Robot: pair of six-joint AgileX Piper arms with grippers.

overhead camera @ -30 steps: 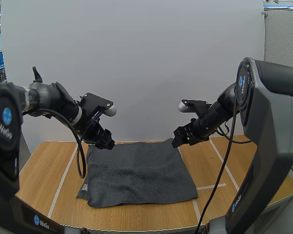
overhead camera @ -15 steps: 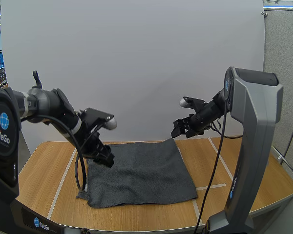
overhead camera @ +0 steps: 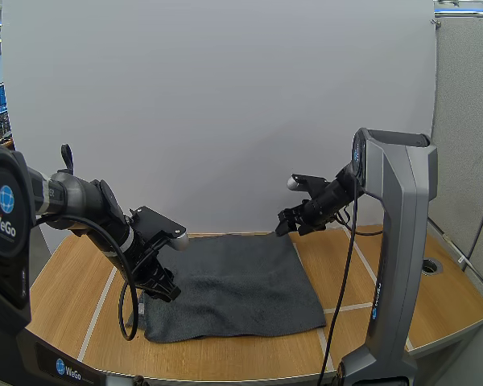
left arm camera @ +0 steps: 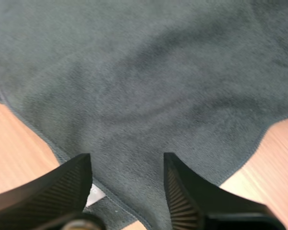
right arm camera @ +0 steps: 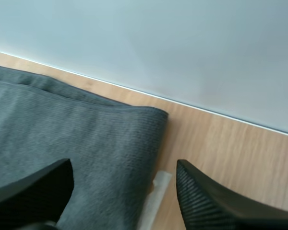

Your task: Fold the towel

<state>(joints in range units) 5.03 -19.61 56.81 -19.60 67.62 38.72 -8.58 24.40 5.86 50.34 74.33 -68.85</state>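
A dark grey towel (overhead camera: pixel 233 283) lies flat on the wooden table (overhead camera: pixel 64 289). My left gripper (overhead camera: pixel 163 291) hangs low over the towel's near left part, close to the left edge. In the left wrist view its fingers (left arm camera: pixel 53 184) stand apart over the towel (left arm camera: pixel 149 81), with a small white label (left arm camera: pixel 95 195) at the hem between them. My right gripper (overhead camera: pixel 288 226) hovers at the towel's far right corner. The right wrist view has its fingers (right arm camera: pixel 206 201) spread open above that corner of the towel (right arm camera: pixel 91 143), with nothing held.
White tape lines (overhead camera: pixel 350 307) cross the table. A white wall (overhead camera: pixel 225 104) rises right behind the table's far edge. A round hole (overhead camera: pixel 429 264) sits in the table at the far right. Bare wood lies left and right of the towel.
My left gripper has come down and toward the near left part of the towel. My right gripper has drawn back toward the towel's far right corner, the arm standing more upright.
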